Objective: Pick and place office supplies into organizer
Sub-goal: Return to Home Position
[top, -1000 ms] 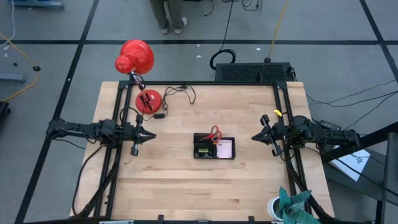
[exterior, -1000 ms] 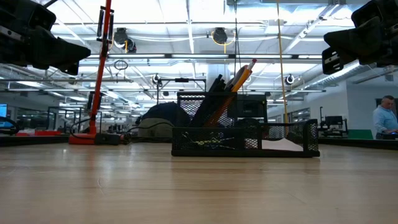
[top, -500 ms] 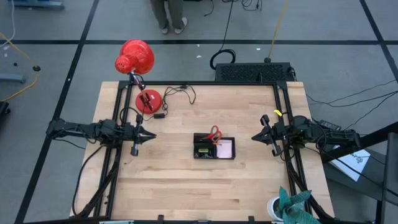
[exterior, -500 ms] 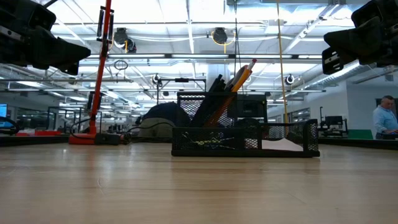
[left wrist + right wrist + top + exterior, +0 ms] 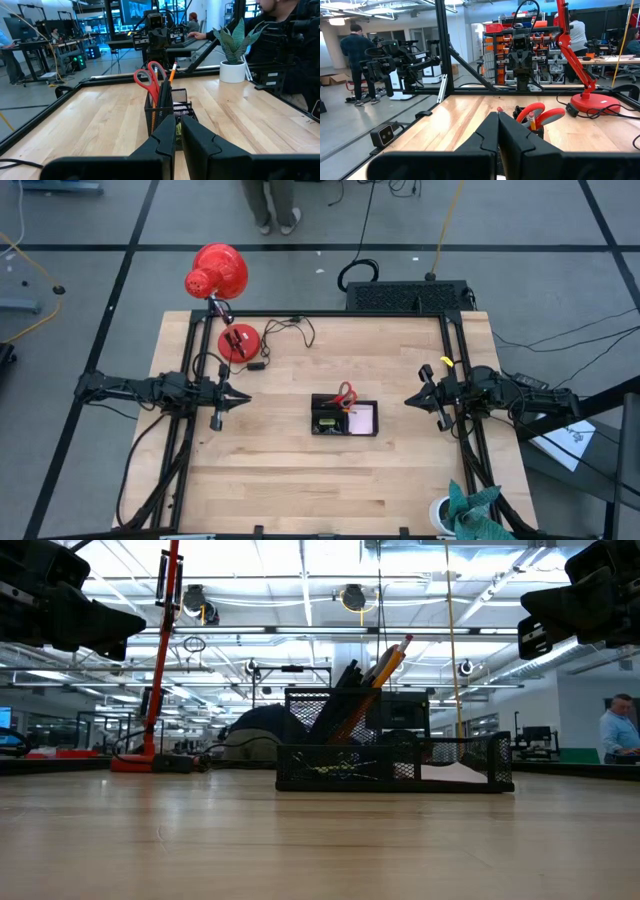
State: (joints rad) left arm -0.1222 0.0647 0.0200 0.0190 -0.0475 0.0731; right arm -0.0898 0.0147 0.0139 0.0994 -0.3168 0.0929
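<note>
The black mesh organizer [image 5: 344, 418] stands at the middle of the table. In its tall compartment the red-handled scissors [image 5: 150, 80] stand upright beside an orange pencil [image 5: 385, 665] and black pens. The pink sticky-note pad [image 5: 362, 418] lies in its low tray. My left gripper [image 5: 244, 395] hangs level above the table, left of the organizer, its fingers [image 5: 167, 131] nearly together with nothing between them. My right gripper [image 5: 408, 400] hangs level on the organizer's right, shut [image 5: 498, 116] and empty. Both point at the organizer from a distance.
A red desk lamp stands on its base [image 5: 238, 342] at the far left, and its cable [image 5: 285, 330] trails along the far edge. A black box [image 5: 408, 295] sits behind the table. A potted plant [image 5: 465, 510] stands at the near right corner. People are in the room beyond.
</note>
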